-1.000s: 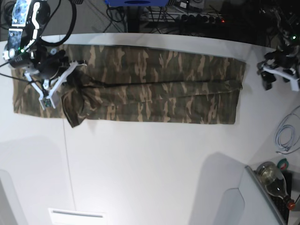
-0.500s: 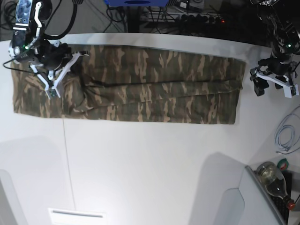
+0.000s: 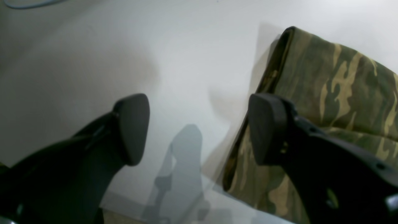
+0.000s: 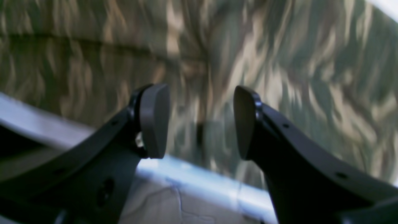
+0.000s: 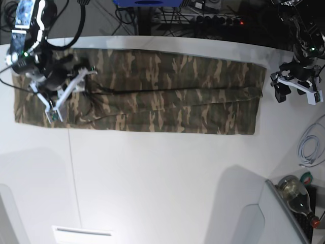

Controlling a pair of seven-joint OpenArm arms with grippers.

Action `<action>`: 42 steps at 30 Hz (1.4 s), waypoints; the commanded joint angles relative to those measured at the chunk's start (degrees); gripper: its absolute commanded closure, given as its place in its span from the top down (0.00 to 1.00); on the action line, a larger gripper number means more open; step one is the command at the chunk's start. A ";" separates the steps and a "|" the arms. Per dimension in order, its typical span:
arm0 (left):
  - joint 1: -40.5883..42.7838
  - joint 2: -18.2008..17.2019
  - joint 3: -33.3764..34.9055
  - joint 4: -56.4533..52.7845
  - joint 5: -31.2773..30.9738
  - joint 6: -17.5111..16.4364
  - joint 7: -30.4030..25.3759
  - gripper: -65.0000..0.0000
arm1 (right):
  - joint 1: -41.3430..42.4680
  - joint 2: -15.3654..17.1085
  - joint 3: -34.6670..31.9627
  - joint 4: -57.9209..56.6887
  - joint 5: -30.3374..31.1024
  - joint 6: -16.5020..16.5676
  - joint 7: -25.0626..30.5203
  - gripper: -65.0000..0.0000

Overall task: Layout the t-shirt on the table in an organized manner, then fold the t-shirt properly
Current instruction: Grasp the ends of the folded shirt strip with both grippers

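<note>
We hover both grippers, right (image 5: 57, 99) and left (image 5: 296, 87), fingers apart and empty, the left over bare table and the right over the limp t-shirt (image 5: 167, 94), best pinched at its doubled end edges.

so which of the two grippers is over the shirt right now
The right gripper, at the left of the base view, hangs open over the t-shirt. The left gripper sits open over bare table just past the shirt's other end.

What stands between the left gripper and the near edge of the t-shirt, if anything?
Nothing visible does. The left gripper hangs open just off the end of the t-shirt, and only bare white table lies between them. In the left wrist view one fingertip already overlaps the folded cloth edge.
</note>
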 commanded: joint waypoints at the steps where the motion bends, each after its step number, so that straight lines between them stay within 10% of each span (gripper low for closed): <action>1: -0.13 -0.85 -0.18 1.28 -0.76 0.02 -1.28 0.74 | 1.23 0.41 0.00 -2.17 0.17 0.09 0.78 0.45; 8: -0.04 -0.76 -0.18 1.46 -0.76 -1.91 -1.20 0.73 | 4.93 2.43 0.26 -18.96 0.35 0.01 6.23 0.06; 19: 0.58 1.88 -0.27 4.89 -0.94 -10.79 -1.02 0.76 | 0.53 2.25 0.09 -8.06 0.52 0.36 8.95 0.51; 26: -2.68 -0.59 3.60 -5.84 -0.85 -17.83 -1.37 0.75 | -0.35 2.25 0.09 -7.53 0.26 0.36 9.13 0.51; 42: -10.50 -4.01 8.96 -22.28 -0.23 -17.87 -2.08 0.74 | -0.44 2.16 -0.26 -7.71 0.43 0.36 9.04 0.51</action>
